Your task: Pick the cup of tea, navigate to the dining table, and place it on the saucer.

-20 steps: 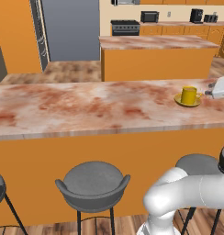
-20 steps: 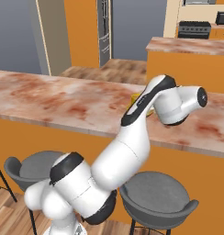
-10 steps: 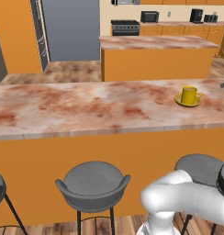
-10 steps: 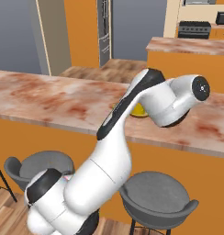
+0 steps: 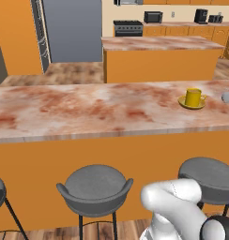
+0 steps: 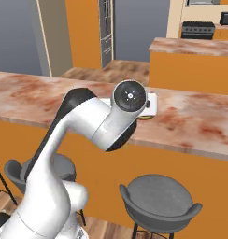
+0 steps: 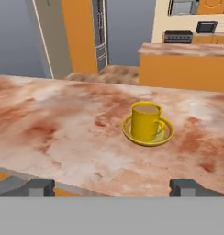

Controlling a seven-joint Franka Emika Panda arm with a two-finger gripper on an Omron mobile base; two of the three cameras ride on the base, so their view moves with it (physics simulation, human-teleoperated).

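On the dining table (image 5: 88,110), toward its right end in the left base view, the cup of tea (image 5: 193,97) stands upright on the saucer (image 5: 192,103), tea showing at the brim in the hand view, where the cup of tea (image 7: 145,120) sits centred on the saucer (image 7: 148,133), well back from the counter's near edge. The gripper (image 7: 112,187) holds nothing: its two dark tips stand far apart at the bottom of the hand view, well short of the cup and at about the level of the table's edge. By the look of it, the placing is done and little remains but to draw clear. The risk from here is a stray sweep of the arm: in the right base view its white forearm and round dark-faced wrist joint (image 6: 130,95) hang over the counter between camera and saucer, close enough that a low swing could clip the cup, tip it or slop tea onto the marbled top. The arm rises from the base, bends sharply at a dark elbow, and levels out above the grey bar stools (image 5: 95,185), with the hand looking across the table toward the orange island (image 7: 182,64) beyond.
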